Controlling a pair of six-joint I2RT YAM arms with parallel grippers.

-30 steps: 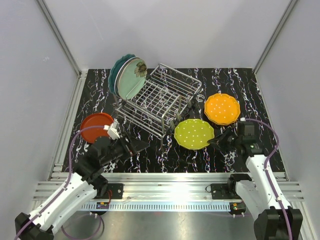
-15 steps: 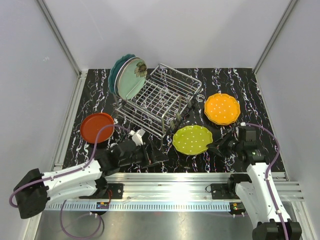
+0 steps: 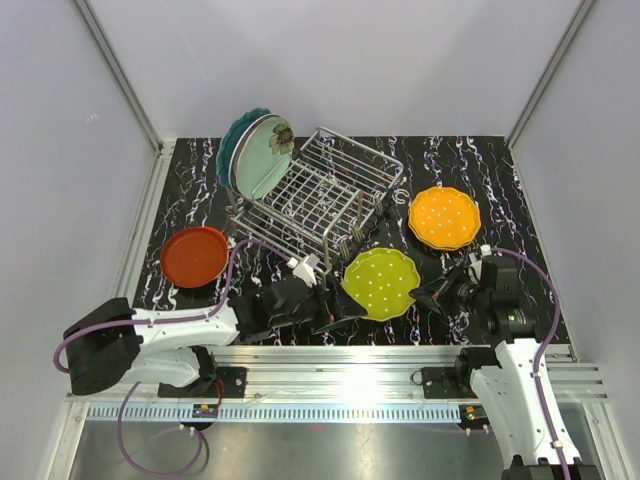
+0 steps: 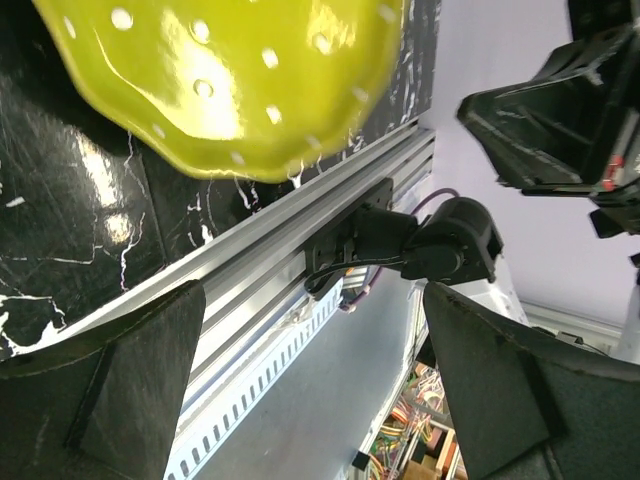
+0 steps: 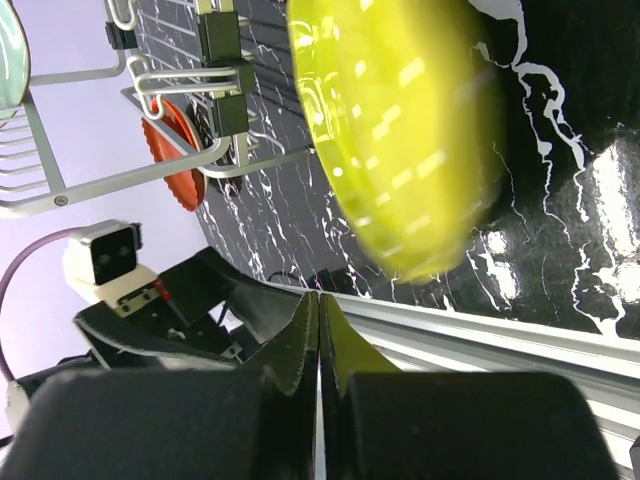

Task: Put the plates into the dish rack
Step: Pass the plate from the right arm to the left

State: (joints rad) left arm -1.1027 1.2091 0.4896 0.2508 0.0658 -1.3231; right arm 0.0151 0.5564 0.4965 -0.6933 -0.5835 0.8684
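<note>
Honestly, my worry is the yellow-green plate [image 3: 380,283]: it sits between my two grippers near the front of the table [image 3: 505,175], apart from the dish rack [image 3: 320,200], and it looks tipped up with nothing pinching it. My right gripper [image 5: 318,300] has its jaws pressed together on nothing, tips just short of the rim; my left gripper [image 4: 310,300] is spread wide at the other side. A nudge could send it sliding or slapping flat. It is scalloped, glossy and white-dotted, so probably slippery
</note>
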